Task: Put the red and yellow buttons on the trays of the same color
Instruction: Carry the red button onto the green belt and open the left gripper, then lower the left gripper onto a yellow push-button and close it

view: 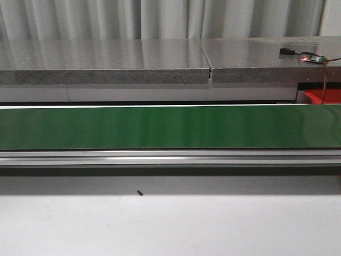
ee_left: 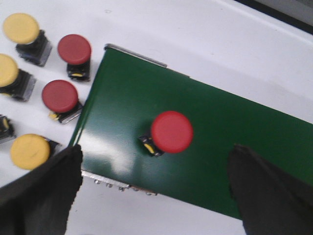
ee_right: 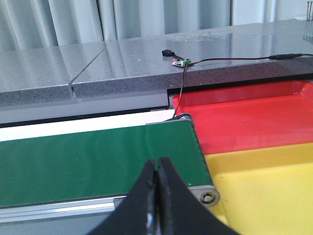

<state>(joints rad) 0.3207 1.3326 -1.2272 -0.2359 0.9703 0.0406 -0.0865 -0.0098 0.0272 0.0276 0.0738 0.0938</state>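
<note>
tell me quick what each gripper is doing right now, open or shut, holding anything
Left gripper: open, empty, jaws spread either side of a red button on the green belt.
Right gripper: shut, holding nothing.

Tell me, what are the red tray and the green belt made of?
The red tray looks like smooth, glossy plastic: light gleams off its floor and rounded rim. The green belt seems to be a rubbery or plastic sheet with a slight sheen, showing soft reflections, stretched flat over a metal frame. I can't be certain of either.
</note>
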